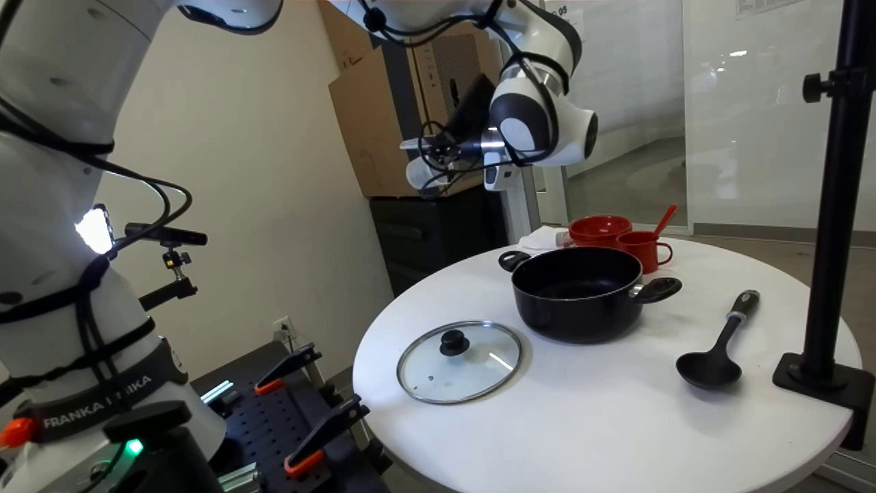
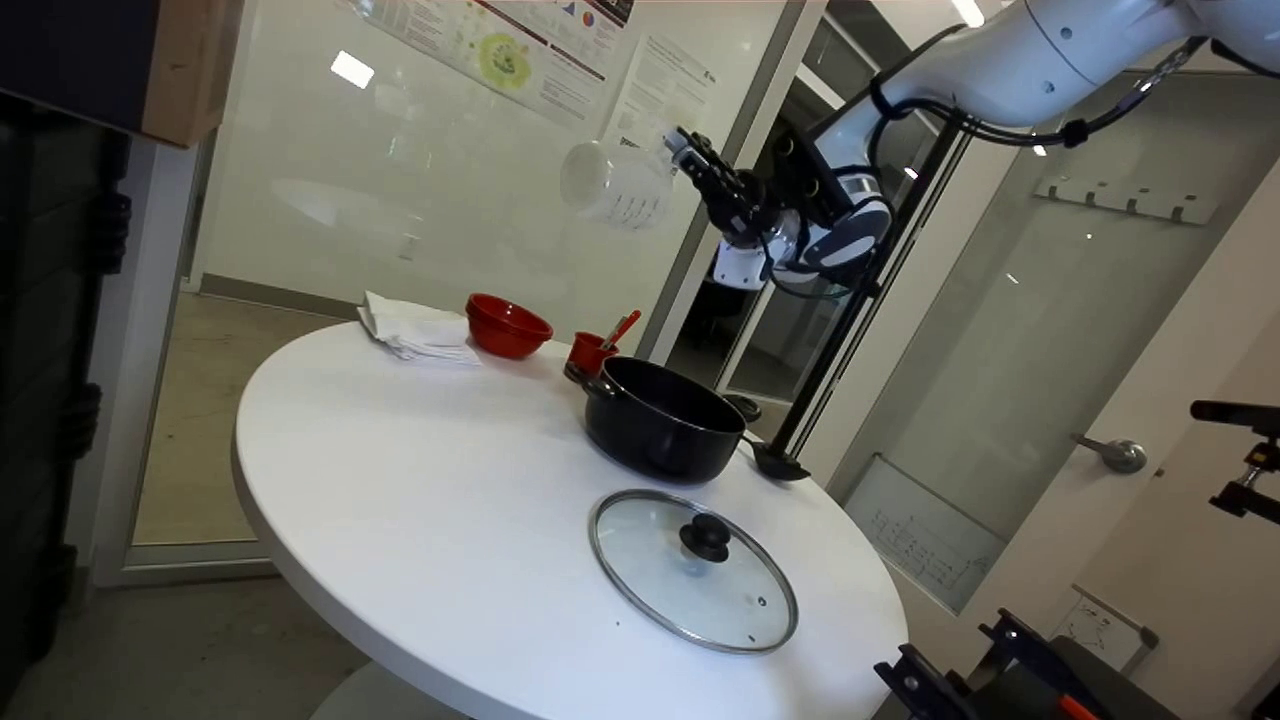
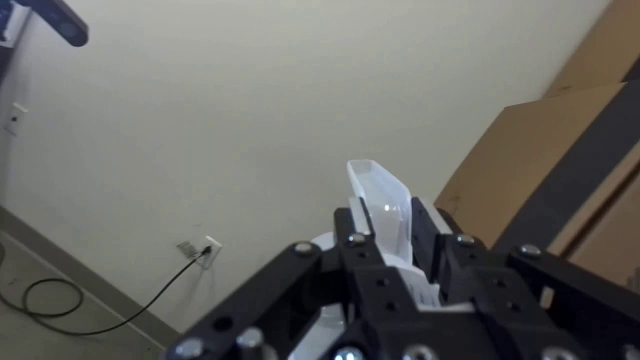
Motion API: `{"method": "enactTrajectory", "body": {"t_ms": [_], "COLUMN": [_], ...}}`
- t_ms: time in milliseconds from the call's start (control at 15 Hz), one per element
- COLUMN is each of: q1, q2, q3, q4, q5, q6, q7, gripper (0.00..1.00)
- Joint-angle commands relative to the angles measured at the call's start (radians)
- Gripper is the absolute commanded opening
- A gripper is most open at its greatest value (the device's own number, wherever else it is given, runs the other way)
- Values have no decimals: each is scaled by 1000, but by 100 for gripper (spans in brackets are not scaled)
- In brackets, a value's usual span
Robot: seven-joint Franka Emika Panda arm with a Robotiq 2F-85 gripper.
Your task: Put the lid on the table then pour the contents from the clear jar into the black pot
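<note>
The clear jar (image 1: 422,173) is held in the air, high above the table level; it also shows, tilted, in an exterior view (image 2: 612,187). My gripper (image 3: 387,220) is shut on the jar's handle (image 3: 382,202); the jar body is mostly hidden behind the fingers in the wrist view. I cannot tell what the jar holds. The black pot (image 1: 576,311) stands uncovered on the white table (image 1: 582,418), well below my gripper (image 2: 685,150). Its visible inside looks dark. The glass lid (image 1: 445,373) lies flat on the table beside the pot, knob up (image 2: 705,537).
Red bowls (image 1: 599,233) and a red mug (image 1: 640,252) with a red-handled utensil stand behind the pot. A black ladle (image 1: 712,368) lies near a black pole (image 1: 825,226). Folded white napkins (image 2: 415,328) lie at the table's edge. Cardboard boxes (image 1: 369,127) stand beyond the arm.
</note>
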Motion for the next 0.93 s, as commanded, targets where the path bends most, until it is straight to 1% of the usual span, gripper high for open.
{"method": "enactTrajectory", "body": {"t_ms": [0, 400, 667, 867], "q1": [73, 176, 222, 240], "q2": [-63, -115, -96, -51], "q3": [4, 46, 82, 109], "q4": [-34, -51, -46, -20], "q5": [-160, -444, -655, -821], "q6": [73, 151, 208, 255], "q7": [-11, -12, -27, -25], "gripper": [6, 6, 6, 6]}}
